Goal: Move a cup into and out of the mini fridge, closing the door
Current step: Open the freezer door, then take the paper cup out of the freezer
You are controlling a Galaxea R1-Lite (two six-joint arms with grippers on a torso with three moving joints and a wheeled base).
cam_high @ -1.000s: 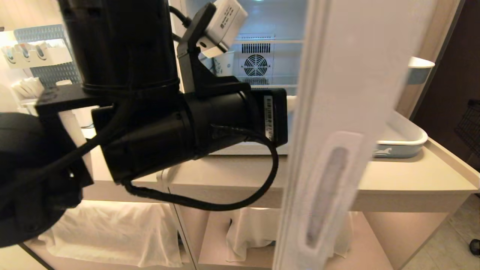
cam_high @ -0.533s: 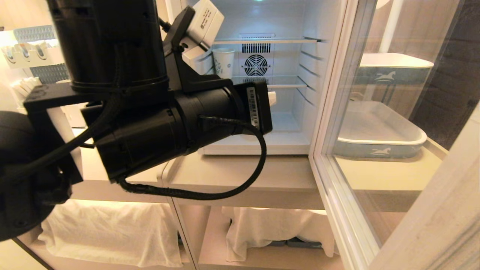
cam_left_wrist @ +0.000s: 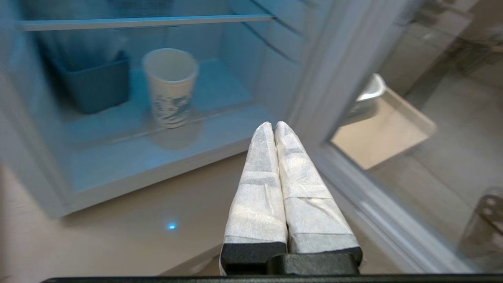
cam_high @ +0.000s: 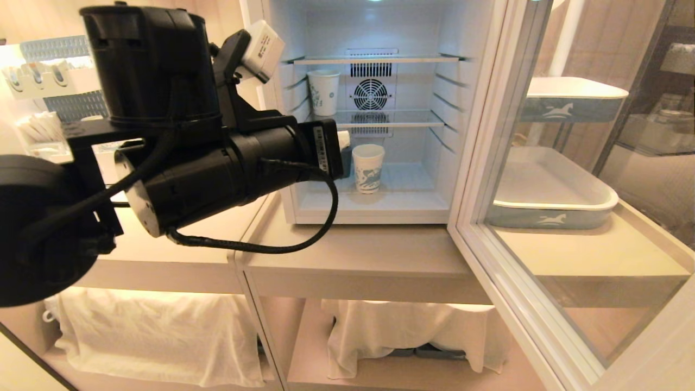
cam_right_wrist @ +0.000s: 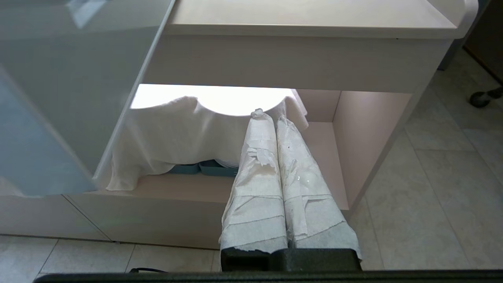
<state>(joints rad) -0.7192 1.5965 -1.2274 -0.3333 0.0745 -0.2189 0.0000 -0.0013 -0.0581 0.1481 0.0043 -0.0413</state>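
The mini fridge (cam_high: 374, 209) stands open on the counter, lit inside. The cup (cam_high: 368, 168), white with a blue print, stands upright on the fridge floor; it also shows in the left wrist view (cam_left_wrist: 171, 86). The door (cam_high: 488, 114) is swung wide to the right, its glass facing me. My left gripper (cam_high: 343, 137) is shut and empty, just outside the fridge's front left, short of the cup (cam_left_wrist: 274, 125). My right gripper (cam_right_wrist: 269, 116) is shut and empty, low in front of the counter's under-shelf.
A second paper cup (cam_high: 323, 92) stands on the middle glass shelf. A blue bin (cam_left_wrist: 96, 84) sits beside the cup on the fridge floor. White-and-blue trays (cam_high: 548, 212) lie on the counter behind the door glass. White cloths (cam_high: 163, 331) cover the lower shelves.
The door has swung from edge-on in front of the fridge to wide open on the right. My left arm has drawn back to the left, uncovering the cup on the fridge floor.
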